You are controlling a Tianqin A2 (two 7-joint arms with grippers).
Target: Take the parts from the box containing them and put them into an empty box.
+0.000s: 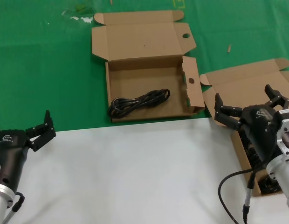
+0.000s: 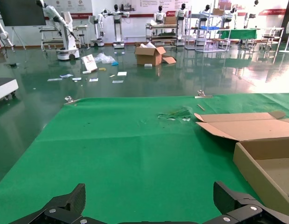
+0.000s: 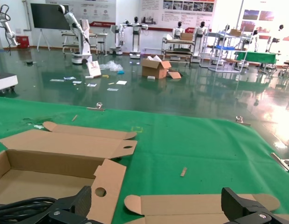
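The wide shallow box with round holes in its flaps lies open on the green mat at centre. A coiled black cable lies inside it. The plain-lidded box stands open at the right, with dark parts partly hidden under my right arm. My right gripper is open and empty above that box's open lid. The right wrist view shows its fingers spread over the plain lid, with the holed box and cable beside it. My left gripper is open and empty at the near left.
The green mat covers the far half of the table and a white surface the near half. A small scrap and white marks lie on the mat. In the left wrist view the holed box's corner shows beyond my left gripper.
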